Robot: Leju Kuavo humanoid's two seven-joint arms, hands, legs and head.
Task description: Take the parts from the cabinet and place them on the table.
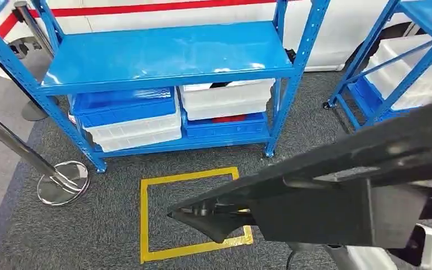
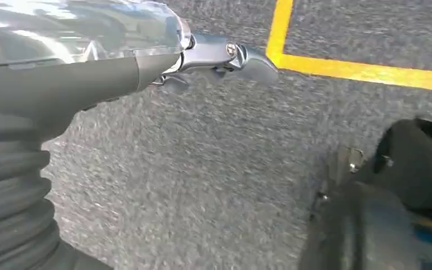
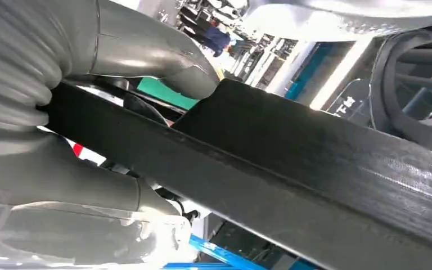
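Observation:
A long black angular part (image 1: 326, 197) crosses the lower right of the head view, its pointed end over the yellow floor square (image 1: 146, 219). In the right wrist view my right hand (image 3: 62, 169) grips this black part (image 3: 292, 169), thumb (image 3: 146, 56) on one side and fingers on the other. My left hand (image 2: 118, 67) hangs over the grey carpet with its fingers (image 2: 225, 56) stretched out and nothing in them. The blue cabinet (image 1: 169, 53) stands ahead, its top shelf bare.
The lower cabinet shelf carries white bins (image 1: 228, 98) and blue bins (image 1: 126, 107). A second blue rack (image 1: 394, 73) with white bins stands at the right. A chrome barrier post (image 1: 62, 180) stands on the left, and red barrier tape (image 1: 146, 8) runs behind.

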